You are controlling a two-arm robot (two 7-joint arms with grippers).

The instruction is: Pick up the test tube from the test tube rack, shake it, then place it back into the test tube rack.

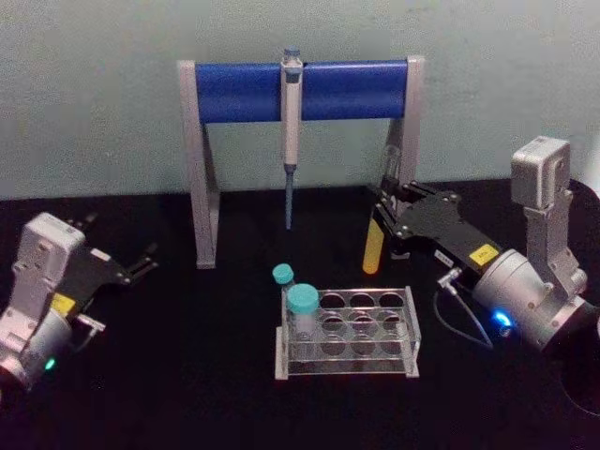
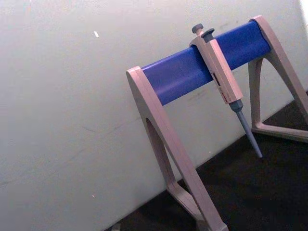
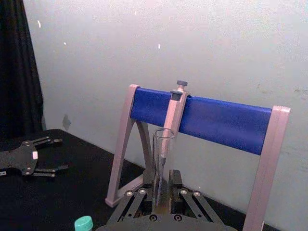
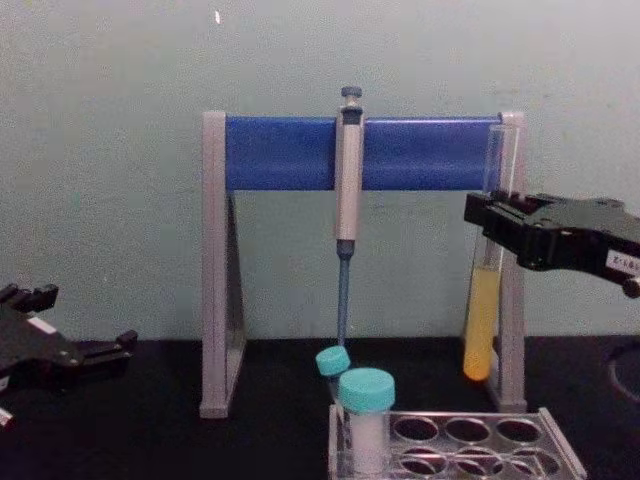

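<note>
The pick-up looked done: the right gripper (image 1: 382, 221) had its jaws clamped on the tube (image 1: 373, 249), holding it upright, above and behind the rack's (image 1: 349, 369) right end and clear of every hole. Yellow-orange liquid sat in the tube's lower part. Whether the shake was finished could not be judged; the return to the rack certainly remained. Two vials (image 1: 302, 302) stood at the rack's left end, leaving the other holes free. The left gripper (image 1: 142, 262) was held well left of the rack above the surface, jaws spread and empty.
</note>
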